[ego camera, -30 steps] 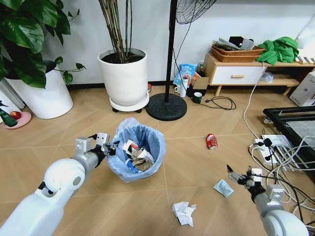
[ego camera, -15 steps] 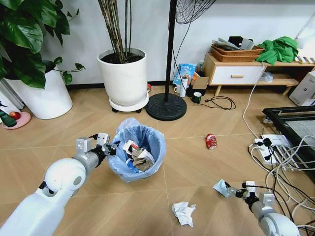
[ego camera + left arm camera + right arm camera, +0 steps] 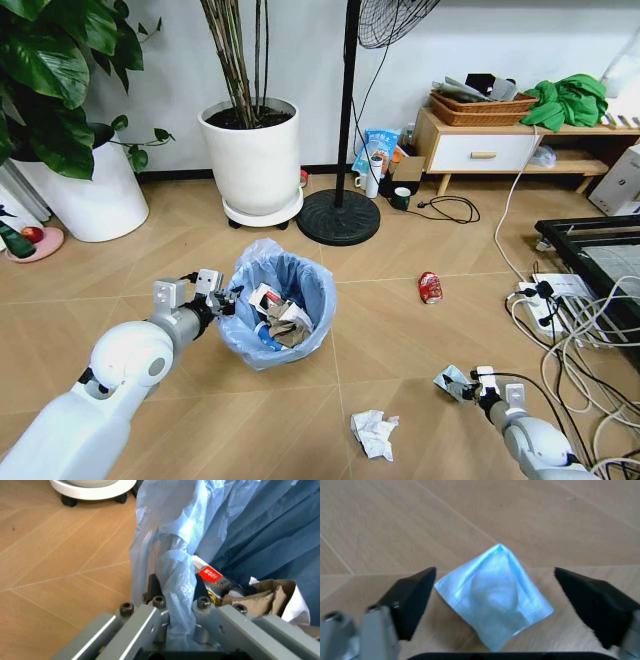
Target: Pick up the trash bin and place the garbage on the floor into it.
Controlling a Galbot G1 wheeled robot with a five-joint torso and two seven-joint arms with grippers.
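The trash bin (image 3: 280,318), draped in a crinkly light-blue bag, stands on the floor (image 3: 400,330) left of centre and holds paper and packaging. My left gripper (image 3: 224,300) is shut on its near-left rim; in the left wrist view the bag's edge (image 3: 175,577) is pinched between the fingers (image 3: 150,618). My right gripper (image 3: 464,388) is low at the lower right, open, its fingers (image 3: 412,600) on either side of a pale blue packet (image 3: 495,596) lying flat on the floor. Other garbage: a crumpled white paper wad (image 3: 373,433) and a crushed red can (image 3: 429,287).
Two big white plant pots (image 3: 255,160) stand at the back left. A fan's round black base (image 3: 338,217) sits behind the bin. Cables and a power strip (image 3: 545,300) sprawl at the right beside a black frame (image 3: 600,250). A low wooden cabinet (image 3: 490,150) stands behind.
My right arm has dropped and swung left, bringing its open gripper down around the pale blue packet. The left gripper and the bin have stayed put.
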